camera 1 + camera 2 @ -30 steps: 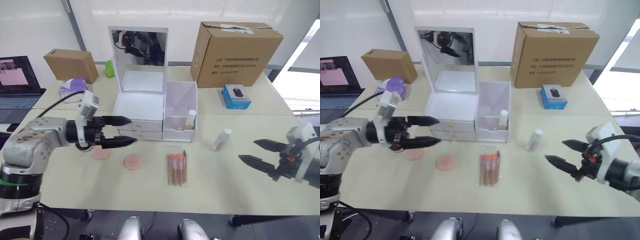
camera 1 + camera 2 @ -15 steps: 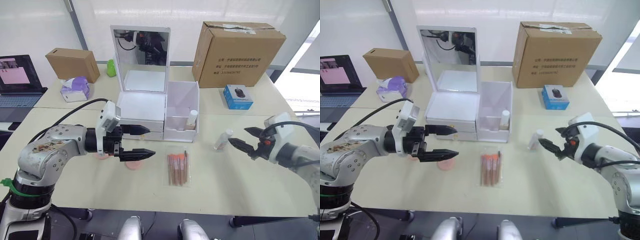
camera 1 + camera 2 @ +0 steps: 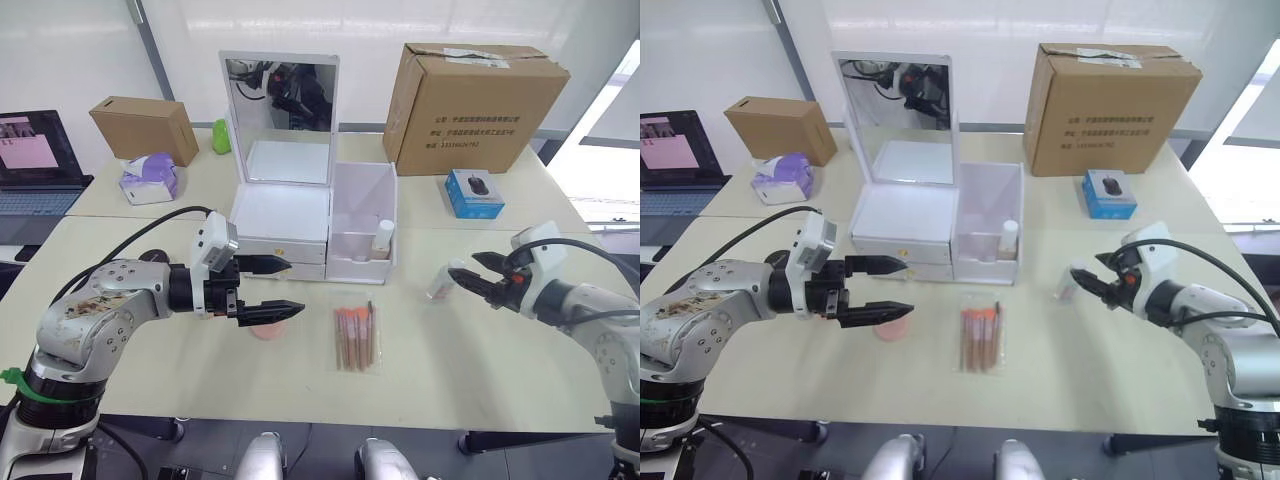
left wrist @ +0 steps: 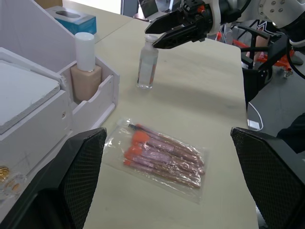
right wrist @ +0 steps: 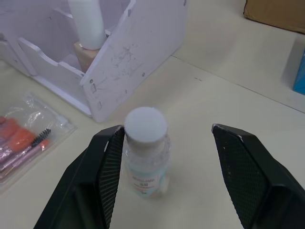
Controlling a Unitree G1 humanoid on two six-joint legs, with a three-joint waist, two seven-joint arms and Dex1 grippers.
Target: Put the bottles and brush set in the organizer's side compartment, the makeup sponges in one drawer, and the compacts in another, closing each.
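Right claw (image 3: 474, 274) at frame right, fingers spread wide around upright bottle (image 3: 441, 281), left claw (image 3: 272, 287) wide, level over tabletop (image 3: 480, 370), centre-left.

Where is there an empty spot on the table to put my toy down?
Bare table lies between the brush set and the clear bottle, and between the organizer and the blue box. It is crowded in front of the drawers, where the left gripper hangs over a sponge.

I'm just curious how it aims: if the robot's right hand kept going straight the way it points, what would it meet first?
Most likely the small clear bottle, which stands upright between the open fingers of the right hand, nearer one finger.
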